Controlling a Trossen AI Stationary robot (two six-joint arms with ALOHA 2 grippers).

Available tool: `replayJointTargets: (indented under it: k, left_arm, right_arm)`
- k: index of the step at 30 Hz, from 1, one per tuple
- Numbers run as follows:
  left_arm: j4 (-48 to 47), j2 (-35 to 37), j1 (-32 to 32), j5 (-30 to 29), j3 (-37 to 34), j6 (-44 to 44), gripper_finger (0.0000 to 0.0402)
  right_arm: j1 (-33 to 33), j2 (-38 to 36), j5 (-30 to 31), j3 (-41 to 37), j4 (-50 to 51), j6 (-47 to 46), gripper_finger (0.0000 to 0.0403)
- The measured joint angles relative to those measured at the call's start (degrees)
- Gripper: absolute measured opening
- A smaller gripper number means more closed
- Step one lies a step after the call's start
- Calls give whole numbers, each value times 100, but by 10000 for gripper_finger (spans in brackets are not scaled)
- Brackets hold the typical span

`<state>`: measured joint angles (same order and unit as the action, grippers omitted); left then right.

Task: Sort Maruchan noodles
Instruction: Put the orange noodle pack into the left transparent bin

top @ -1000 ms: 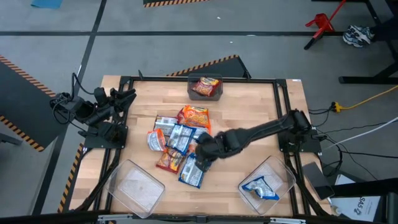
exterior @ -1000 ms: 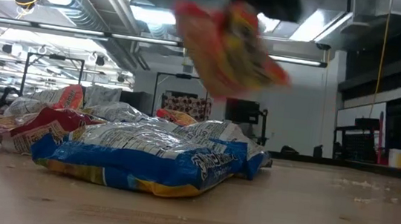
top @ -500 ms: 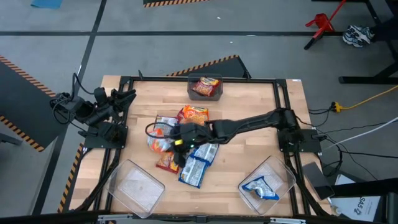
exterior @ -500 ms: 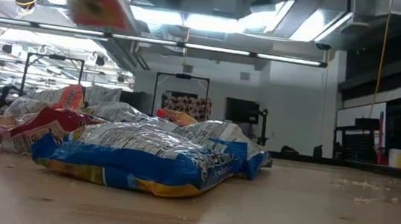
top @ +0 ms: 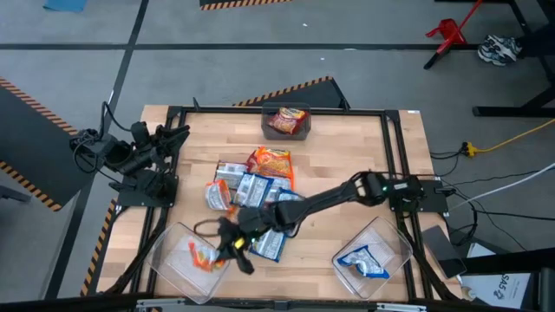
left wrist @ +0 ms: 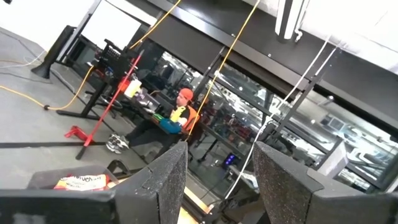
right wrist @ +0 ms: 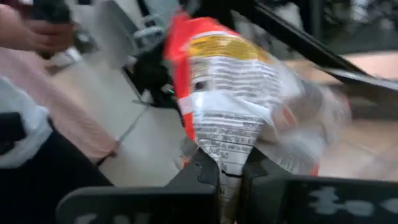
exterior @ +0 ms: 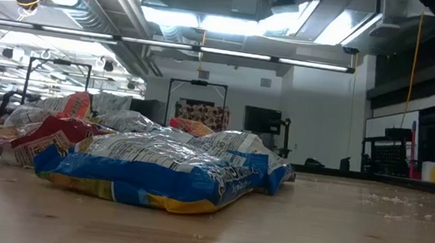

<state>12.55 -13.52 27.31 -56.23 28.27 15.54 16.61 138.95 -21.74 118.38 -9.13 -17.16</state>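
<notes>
two crinkly plastic noodle packets look already sorted: a red-orange packet (top: 285,120) lies in the clear plastic bin at the far edge (top: 304,113) of the wooden desk (top: 347,147), and a blue-and-white packet (top: 362,261) lies in the clear plastic bin at the near right corner (top: 395,238). a third, an orange-and-silver packet (right wrist: 233,106), is in transit: the right gripper (top: 227,245) has its fingers (right wrist: 205,171) pinched shut on one short end of it, and the high view places it over the clear plastic bin at the near left corner (top: 173,243), not yet let go. that bin otherwise looks bare. left to do, as i judge it: the central pile of mixed packets (top: 253,191) in the middle of the desk, roughly eight or nine, blue-and-white, orange-and-silver and red-orange lying overlapped; so the job is perhaps a quarter done. orientation of the held packet: in the right wrist view its long axis runs straight out from the fingertips, in line with the gripper, printed back panel facing the camera; in the high view it sits roughly along the arm's line, pointing toward the near left corner, though motion blur keeps this from being exact. left gripper (left wrist: 217,180) is parked at the left edge of the desk, aimed out into the room, fingers spread apart and holding nothing. a person in an orange cap (left wrist: 177,112) sits well beyond the desk.
</notes>
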Motion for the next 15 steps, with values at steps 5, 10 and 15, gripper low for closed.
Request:
replayJointTargets:
  k: [5, 10, 15]
  left_arm:
    - [-10, 0, 0, -7, 0, 56, 176]
    - [-6, 0, 0, -7, 0, 62, 176]
    - [-10, 0, 0, -8, -1, 80, 176]
  right_arm:
    - [89, 547, -167, 878, 369, 149, 1]
    - [58, 722, 402, 1249, 945, 602, 39]
    - [19, 728, 496, 1260, 1460, 850, 125]
